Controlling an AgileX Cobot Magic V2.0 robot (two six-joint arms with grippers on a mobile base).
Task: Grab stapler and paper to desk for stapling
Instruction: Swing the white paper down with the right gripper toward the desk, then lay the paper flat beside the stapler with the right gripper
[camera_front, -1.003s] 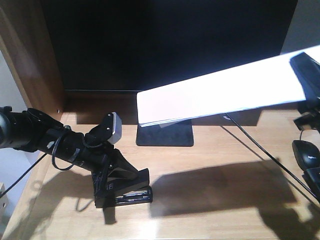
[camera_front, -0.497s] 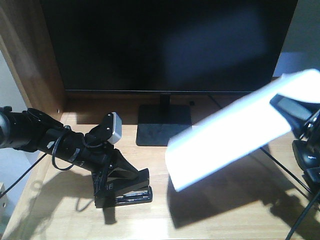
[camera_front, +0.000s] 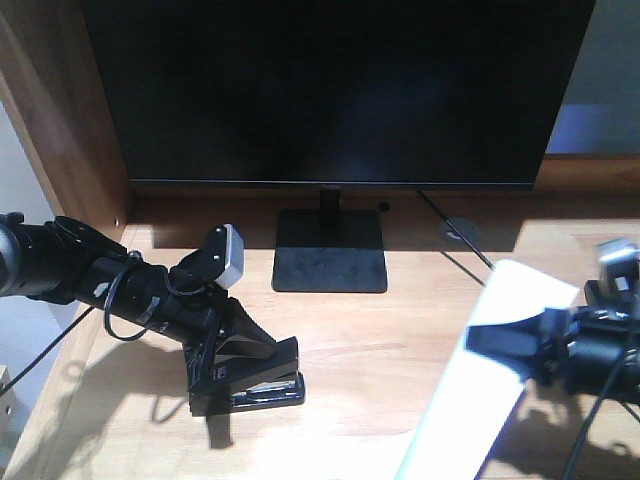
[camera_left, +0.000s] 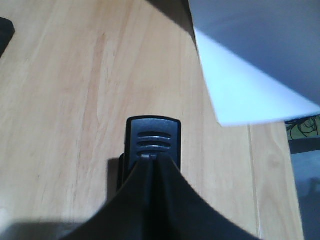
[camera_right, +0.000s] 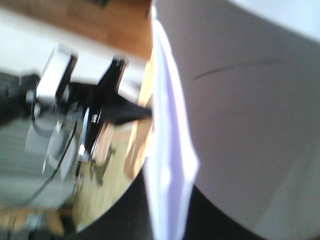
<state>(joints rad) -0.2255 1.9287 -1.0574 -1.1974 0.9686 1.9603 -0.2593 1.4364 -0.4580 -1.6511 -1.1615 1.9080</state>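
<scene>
Step in hand, as I read it: getting the paper down on the table; the stapler side looked done. L pincer (camera_front: 232, 362) was pressed tight on the stapler (camera_front: 258, 385), which sat w/ its base on the table (camera_front: 380, 340), front-left, well short of the monitor (camera_front: 330, 90) & its stand (camera_front: 330, 265). L wrist view agreed: both fingers (camera_left: 130, 210) met in a wedge over the stapler's ribbed end.

R pincer (camera_front: 500, 345) was pinching the paper (camera_front: 455, 420) near its upper end. The sheet hung at a slant over the table's right front, high end at the pincer, low end running off the bottom of the front view, so couldn't tell if it touched wood. Stapler & paper were apart, bare wood btwn them. R wrist view was too blurred to add much: just the sheet's edge close to the cam.

Next move, my guess: R arm needs to drop & level the sheet so it lies flat, w/ a corner turned toward the stapler's mouth (which seemed to face right), then let go. A thin sheet gripped at one end only will prob. sag & may curl or slide on landing, so low & slow. L had best hold the stapler put till then. Cable (camera_front: 470, 250) ran just behind the landing spot – worth avoiding.
</scene>
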